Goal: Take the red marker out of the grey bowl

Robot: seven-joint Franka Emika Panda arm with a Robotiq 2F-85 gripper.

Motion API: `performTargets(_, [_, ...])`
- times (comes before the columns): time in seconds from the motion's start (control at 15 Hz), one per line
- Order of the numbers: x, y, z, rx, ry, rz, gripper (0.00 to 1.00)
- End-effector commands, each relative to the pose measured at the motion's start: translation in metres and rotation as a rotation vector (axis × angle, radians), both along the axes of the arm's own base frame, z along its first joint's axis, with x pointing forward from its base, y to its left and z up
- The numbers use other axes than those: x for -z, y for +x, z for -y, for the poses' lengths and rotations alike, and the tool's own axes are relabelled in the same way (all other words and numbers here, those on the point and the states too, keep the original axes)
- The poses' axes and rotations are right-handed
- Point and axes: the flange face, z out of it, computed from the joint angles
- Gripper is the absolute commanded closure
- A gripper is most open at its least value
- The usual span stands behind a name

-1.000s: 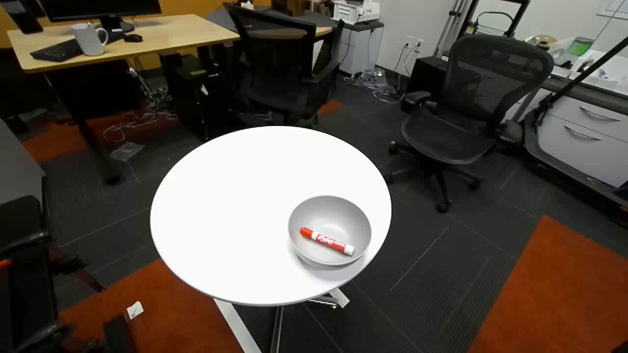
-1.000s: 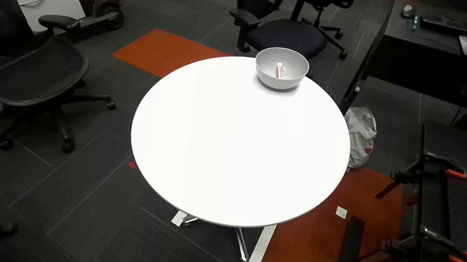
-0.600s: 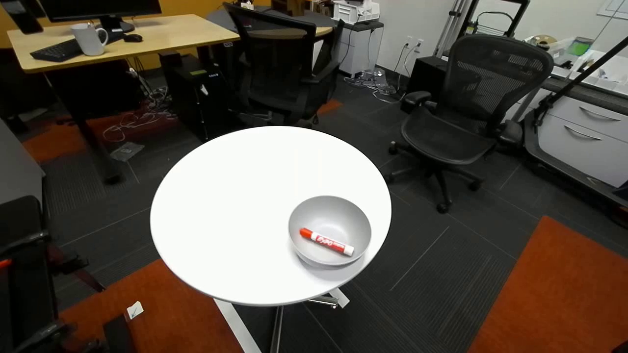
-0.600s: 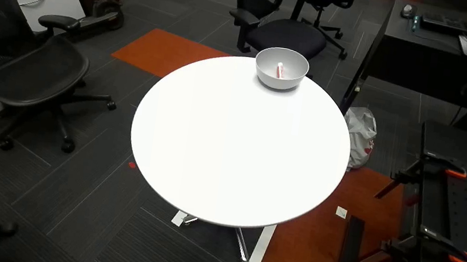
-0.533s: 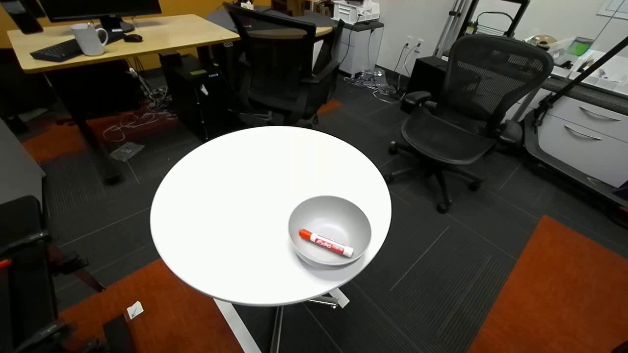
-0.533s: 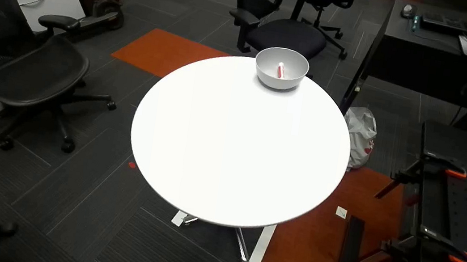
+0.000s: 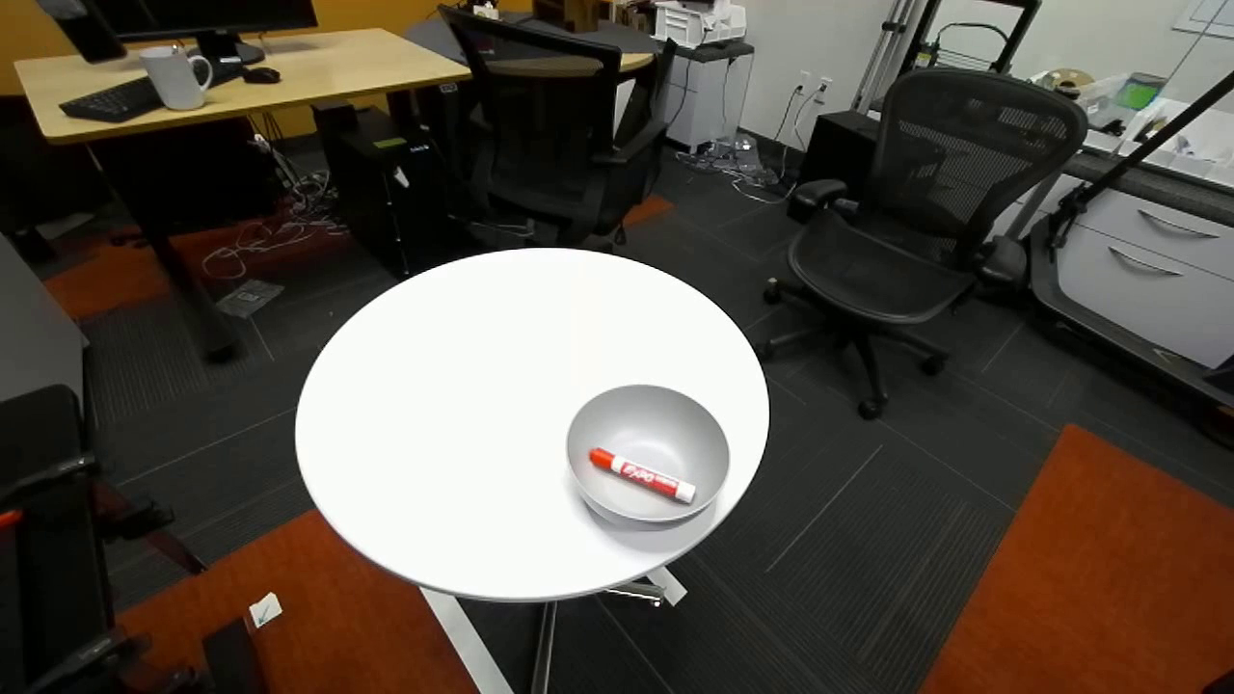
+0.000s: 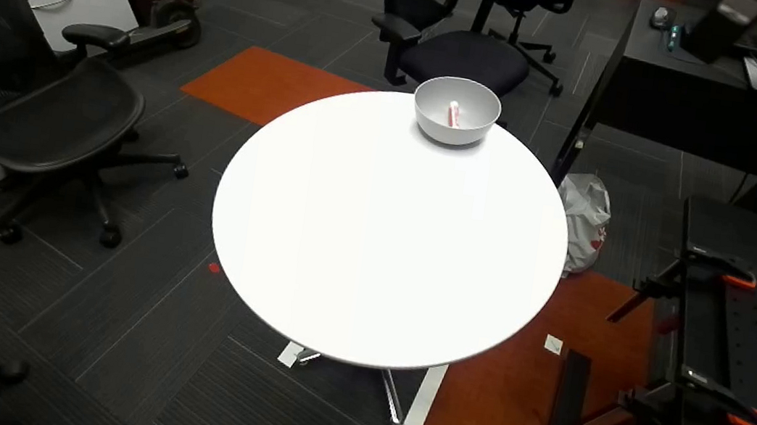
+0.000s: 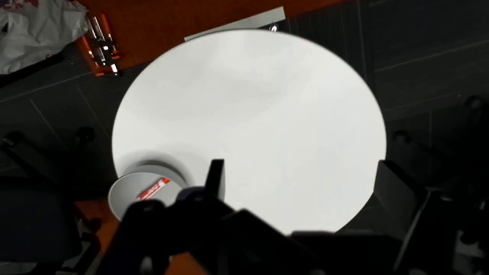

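Note:
The red marker [image 7: 643, 475] lies inside the grey bowl [image 7: 665, 424], its whitish end toward the lower right in an exterior view. The bowl stands upright near the edge of the round white table. Both also show in an exterior view, the marker [image 8: 453, 114] and the bowl [image 8: 433, 130], and at the lower left of the wrist view, the marker [image 9: 153, 189] and the bowl [image 9: 124, 187]. My gripper [image 9: 301, 168] is open and empty, high above the table, with the bowl off to its left in the wrist view. A dark arm part [image 8: 724, 28] shows at an exterior view's top right.
The white table [image 7: 463, 405] carries the bowl near its edge. Black office chairs [image 7: 897, 260] stand around it. A wooden desk [image 7: 318, 67] holds a mug [image 7: 176, 77] and a keyboard. A black bench [image 8: 726, 236] with orange-handled clamps and a grey plastic bag [image 8: 582, 221] are beside the table.
The dark arm part has moved inward from the top right edge in an exterior view. The marker has rocked slightly inside the bowl. The bowl has not moved.

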Motion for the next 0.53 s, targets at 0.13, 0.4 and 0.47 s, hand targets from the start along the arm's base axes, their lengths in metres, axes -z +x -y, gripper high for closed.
performTargets(0.13, [-0.011, 0.055, 0.09, 0.279, 0.013, 0.109, 0.0])
performTargets(0.4, [0.008, 0.097, 0.153, 0.471, 0.019, 0.168, 0.0])
performTargets(0.47, [0.016, 0.108, 0.166, 0.512, 0.019, 0.172, 0.0])
